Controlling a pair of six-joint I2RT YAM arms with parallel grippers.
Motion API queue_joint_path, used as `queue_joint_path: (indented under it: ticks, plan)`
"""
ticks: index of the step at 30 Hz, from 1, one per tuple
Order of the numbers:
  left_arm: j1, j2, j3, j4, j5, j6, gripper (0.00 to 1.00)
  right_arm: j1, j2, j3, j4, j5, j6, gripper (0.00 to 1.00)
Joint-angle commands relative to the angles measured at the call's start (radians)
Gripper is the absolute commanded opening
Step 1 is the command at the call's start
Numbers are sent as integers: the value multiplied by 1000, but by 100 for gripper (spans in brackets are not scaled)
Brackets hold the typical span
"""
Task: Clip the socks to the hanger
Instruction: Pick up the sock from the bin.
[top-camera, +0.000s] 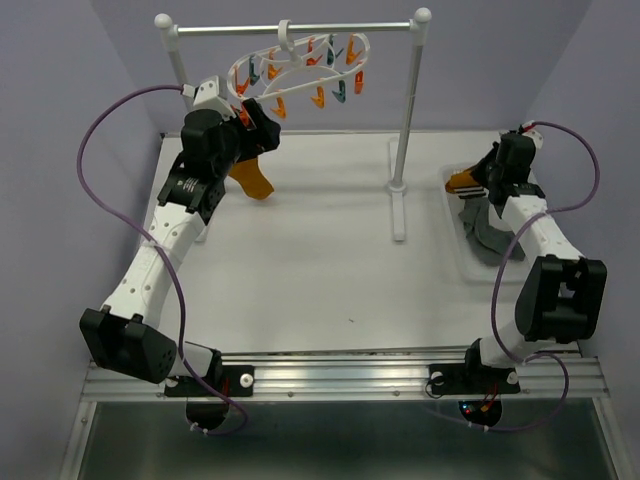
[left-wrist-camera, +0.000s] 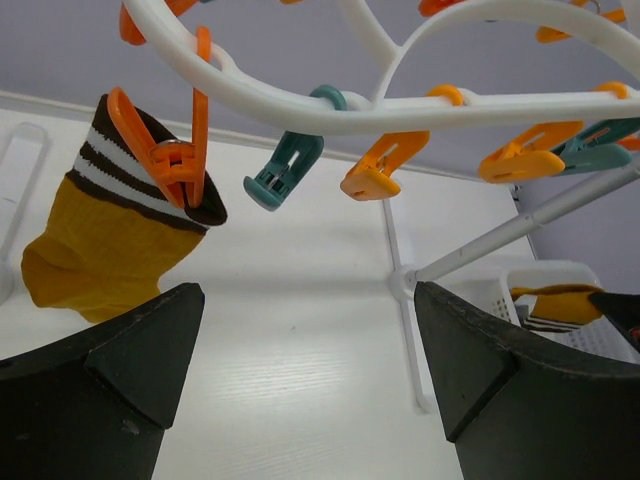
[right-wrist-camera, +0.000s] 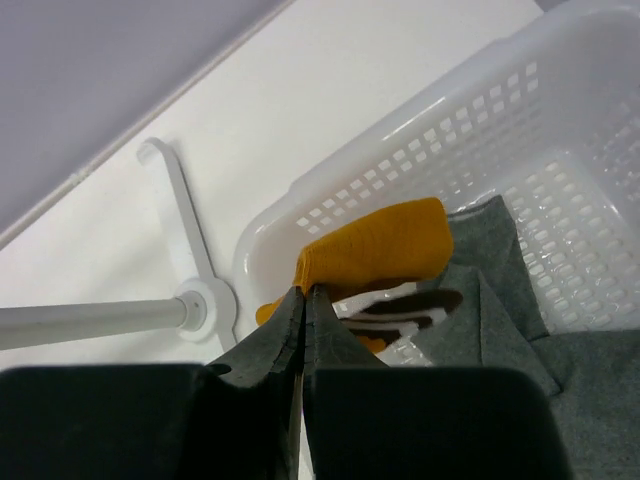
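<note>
This is a robotics lab test cell. A white table is boxed in by plain lavender walls. A left arm and a right arm are bolted to an aluminium rail at its near edge, trailing loose purple cables. A small rail stand carrying a clip hanger stands on the table.

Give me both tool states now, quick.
Left tool: open, empty.
Right tool: shut on the orange sock in the basket.
</note>
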Motion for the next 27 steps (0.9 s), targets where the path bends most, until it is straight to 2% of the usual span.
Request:
queue_joint_path:
  ticks: [1, 4, 6, 10, 13, 17, 18, 19, 22, 27]
  plan:
    - [-4, -45, -27, 72, 68, 35, 99, 2, -78, 33, 36, 23, -31, 1]
    - [-4, -45, -42, 78, 73, 39, 99, 2, -97, 28, -4, 78, 3, 1]
    - [-4, -45, -48, 81, 73, 38, 99, 2, -109, 13, -42, 124, 83, 1]
    - [-3, -33, -54, 87, 77, 35, 99, -55, -102, -54, -64, 46, 231, 1]
    - [-4, -18, -45, 89, 88, 38, 99, -159, -41, -106, -65, -21, 336, 1]
    - [-4, 4, -28, 87, 93, 41, 99, -215, 9, -183, -65, -43, 368, 2]
    - [-3, 7, -27, 87, 91, 41, 99, -215, 13, -203, -65, -34, 359, 19]
    - [-4, 15, -18, 87, 93, 41, 99, -215, 16, -212, -64, -25, 350, 26]
    - [-3, 33, 2, 78, 91, 47, 99, -215, 26, -188, -50, -57, 238, 39]
    - [-3, 58, 27, 66, 110, 59, 99, -215, 21, -52, 14, -190, -142, 57]
